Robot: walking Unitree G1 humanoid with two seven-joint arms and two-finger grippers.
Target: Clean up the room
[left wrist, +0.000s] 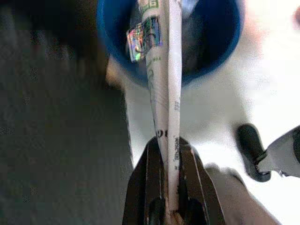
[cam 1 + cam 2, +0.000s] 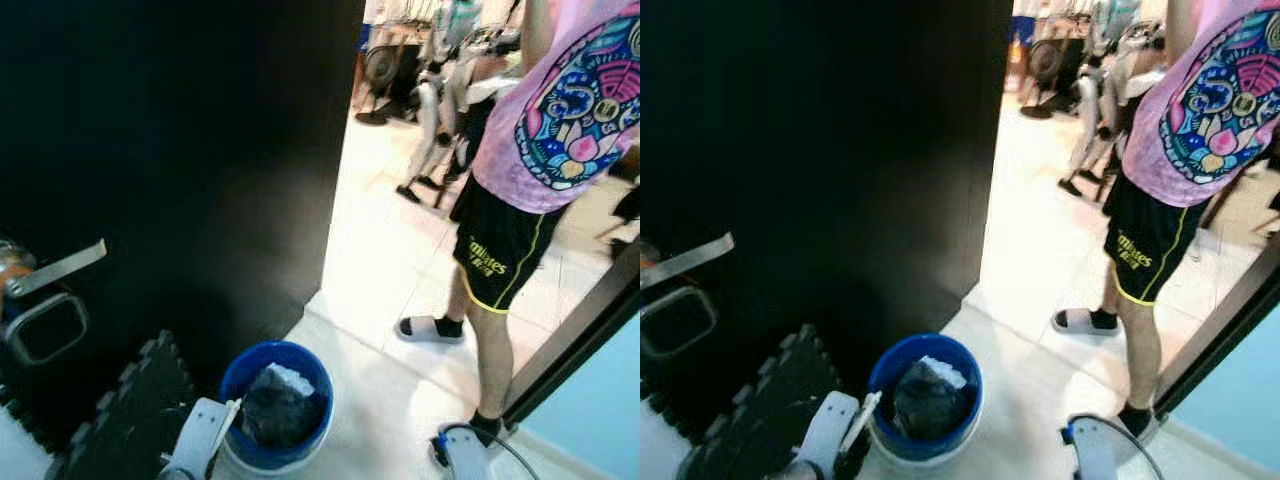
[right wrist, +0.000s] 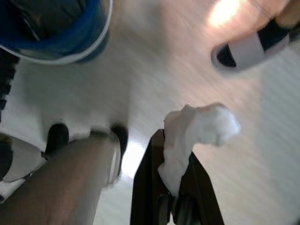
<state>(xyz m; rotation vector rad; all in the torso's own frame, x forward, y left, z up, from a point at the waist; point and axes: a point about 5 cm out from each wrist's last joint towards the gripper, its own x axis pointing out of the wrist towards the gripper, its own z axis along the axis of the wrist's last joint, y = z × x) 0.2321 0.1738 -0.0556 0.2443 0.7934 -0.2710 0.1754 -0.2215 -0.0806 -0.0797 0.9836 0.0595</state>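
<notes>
Door: black slab covering the left half and upper left of the head views; silver lever at the left edge, mid-height; a rounded dark frame just under the lever
Floor: pale glossy tiles, from the bright opening in the upper middle down to the lower right
Person: upper right of the head views, standing in the opening; pink printed shirt, black shorts with yellow trim, black socks, pale slides; one foot at centre right, the other near the bottom right beside a dark door frame
Mat: dark foam with jigsaw edges, lower left, touching the bin's left side
Bin: blue bucket, bottom centre, on the tiles just beside the door; dark crumpled stuff with a scrap of white inside
Left arm: silver, bottom edge, left of the bin, reaching toward its rim
Left gripper: fingers pressed together on a folded white paper pack with print and a shiny sticker; the pack's far end sits over the bin's open mouth in the wrist view
Right arm: silver, bottom edge right of centre, close to the person's near foot
Right gripper: fingers clamped on a white tissue wad; held above bare tile, apart from the bin, which lies in the upper left of that wrist view; a slide in its upper right
</notes>
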